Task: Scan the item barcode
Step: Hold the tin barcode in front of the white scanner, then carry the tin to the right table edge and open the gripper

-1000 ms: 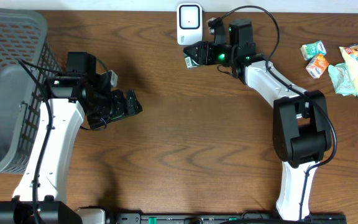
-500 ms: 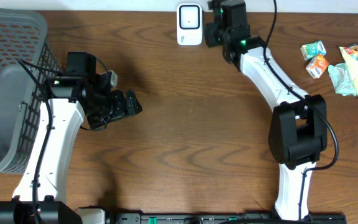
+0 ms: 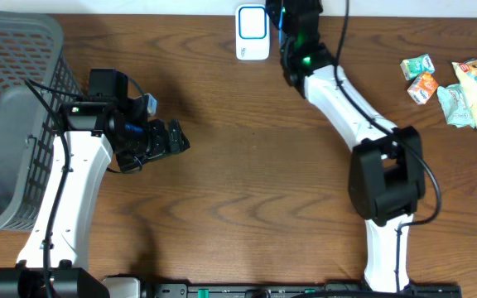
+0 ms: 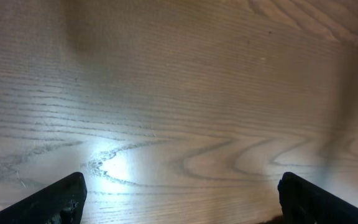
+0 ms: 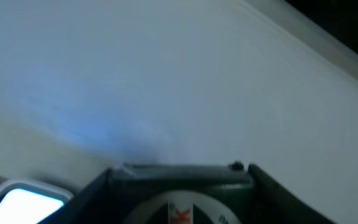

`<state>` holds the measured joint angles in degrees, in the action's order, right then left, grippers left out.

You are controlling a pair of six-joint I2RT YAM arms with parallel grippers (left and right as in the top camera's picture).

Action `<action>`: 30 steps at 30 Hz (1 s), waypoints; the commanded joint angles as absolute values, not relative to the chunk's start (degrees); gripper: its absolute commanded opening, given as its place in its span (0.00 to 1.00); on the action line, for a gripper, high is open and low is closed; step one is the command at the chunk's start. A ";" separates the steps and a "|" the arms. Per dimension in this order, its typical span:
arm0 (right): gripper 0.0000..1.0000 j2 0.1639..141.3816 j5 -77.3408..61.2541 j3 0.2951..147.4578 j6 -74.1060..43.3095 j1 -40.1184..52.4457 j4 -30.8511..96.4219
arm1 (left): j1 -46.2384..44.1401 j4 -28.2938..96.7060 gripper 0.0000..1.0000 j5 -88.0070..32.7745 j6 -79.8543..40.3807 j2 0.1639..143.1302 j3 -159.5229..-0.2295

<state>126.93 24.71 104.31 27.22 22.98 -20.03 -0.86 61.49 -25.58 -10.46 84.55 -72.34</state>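
Right gripper (image 5: 182,171): I am seeing it clamped on a small dark green packet with a round white label (image 5: 182,196). The packet is filling the gap between the two black fingers, so I am reading this as a firm grasp.
Where the item is: it is sitting in that grip at the far edge of the brown wooden table (image 3: 247,165), just beside the white box-shaped barcode scanner (image 3: 252,33).
Why held so: I am judging that the arm is presenting the packet to the scanner. In the right wrist view the scanner's face is glowing blue-white at the lower left, beside the packet rather than squarely in front of it.
Barcode: I am not finding it in any view, so I cannot tell which face is carrying it.
Left gripper (image 4: 179,199): it is hanging released, jaws wide, over bare wood and holding nothing. I am taking it as parked out of the way near the grey plastic mesh basket (image 3: 15,50).
Waiting stock: colourful snack packets (image 3: 462,83) are lying at the right edge, well apart from the scanner.
Next call: I am expecting a small turn toward the scanner to be needed.
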 commanded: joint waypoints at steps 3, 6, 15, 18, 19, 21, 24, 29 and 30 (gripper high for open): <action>0.35 133.51 24.84 105.01 36.45 26.09 -29.80 | -0.99 61.65 0.98 -25.91 -9.69 84.97 -72.23; 0.35 136.86 24.47 105.01 43.66 27.90 -35.46 | -0.99 61.63 0.98 -25.91 -9.69 84.97 -72.23; 0.38 145.49 25.02 105.01 60.16 29.39 -43.09 | -0.99 61.65 0.98 -25.91 -9.69 84.97 -72.23; 0.38 145.99 25.61 105.01 60.34 29.04 -44.12 | -0.99 61.65 0.98 -25.91 -9.69 84.97 -72.23; 0.37 145.99 25.61 105.01 60.36 28.93 -44.16 | -0.99 61.65 0.98 -25.91 -9.69 84.97 -72.23; 0.37 145.99 25.56 105.01 61.39 28.80 -44.18 | -0.99 61.65 0.98 -25.91 -9.69 84.97 -72.23; 0.37 145.99 25.56 105.01 62.70 28.58 -44.18 | -0.99 61.63 0.98 -25.91 -9.69 84.97 -72.23; 0.38 145.49 27.64 105.01 61.47 28.32 -46.19 | -0.99 61.63 0.97 -25.91 -9.69 84.97 -72.23; 0.38 145.05 28.47 105.01 60.10 28.25 -46.63 | -0.99 61.63 0.98 -25.91 -9.69 84.97 -72.23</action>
<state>146.17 25.91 104.40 61.49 28.62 -45.43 -0.86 61.47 -25.61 -10.46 84.55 -72.34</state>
